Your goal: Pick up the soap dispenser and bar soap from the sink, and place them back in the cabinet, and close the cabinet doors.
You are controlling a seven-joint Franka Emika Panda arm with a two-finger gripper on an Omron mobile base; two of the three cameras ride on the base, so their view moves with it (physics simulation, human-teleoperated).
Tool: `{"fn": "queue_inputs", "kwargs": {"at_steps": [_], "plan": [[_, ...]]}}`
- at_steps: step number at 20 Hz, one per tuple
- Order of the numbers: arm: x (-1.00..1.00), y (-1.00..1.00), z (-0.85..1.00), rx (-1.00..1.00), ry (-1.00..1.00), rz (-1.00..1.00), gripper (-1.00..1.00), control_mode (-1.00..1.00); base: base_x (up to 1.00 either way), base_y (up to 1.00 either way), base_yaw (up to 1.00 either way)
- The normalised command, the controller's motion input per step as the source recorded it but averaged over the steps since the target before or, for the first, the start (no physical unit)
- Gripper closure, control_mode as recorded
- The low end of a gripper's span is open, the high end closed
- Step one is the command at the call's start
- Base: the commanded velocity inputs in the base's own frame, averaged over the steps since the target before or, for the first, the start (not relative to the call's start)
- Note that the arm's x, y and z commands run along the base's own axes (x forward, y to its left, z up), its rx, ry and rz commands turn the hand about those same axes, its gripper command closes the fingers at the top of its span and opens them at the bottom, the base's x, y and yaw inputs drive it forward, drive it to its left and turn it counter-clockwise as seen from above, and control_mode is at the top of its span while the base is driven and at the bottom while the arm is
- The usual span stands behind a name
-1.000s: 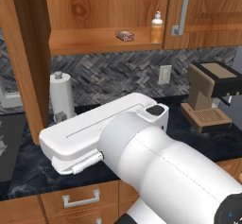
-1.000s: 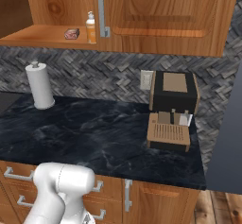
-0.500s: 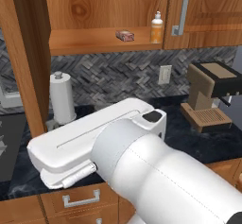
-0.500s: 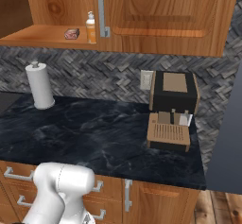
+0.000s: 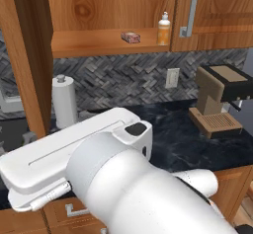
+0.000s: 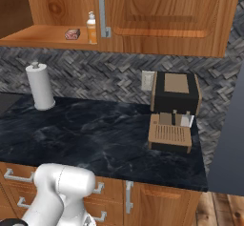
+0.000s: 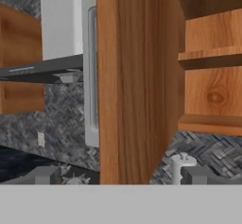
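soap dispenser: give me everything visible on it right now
The soap dispenser is a small orange-amber bottle with a white pump top, plastic-looking. It stands upright on the wooden shelf of the open cabinet, near the shelf's right end, close by the closed door's silver handle. The bar soap lies just to its left, apart from it. Only the shelf touches it.

bar soap (image 5: pixel 130 37) sitting left of soap dispenser (image 5: pixel 164 29) on the cabinet (image 5: pixel 99 43) shelf, paper-towel roll (image 5: pixel 64 102) standing below left, coffee machine (image 5: pixel 220 100) sitting far right on the counter (image 6: pixel 95 134)
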Motion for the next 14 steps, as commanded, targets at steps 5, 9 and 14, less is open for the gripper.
{"fn": "queue_inputs", "kwargs": {"at_steps": [5,9,14], "plan": [[0.0,0.18,0.0,0.0,0.0,0.0,-1.0,-1.0,0.0,0.0,0.0],[0.0,0.11,0.0,0.0,0.0,0.0,-1.0,-1.0,0.0,0.0,0.0],[0.0,0.18,0.0,0.0,0.0,-0.04,-1.0,-1.0,0.0,0.0,0.0]]}}
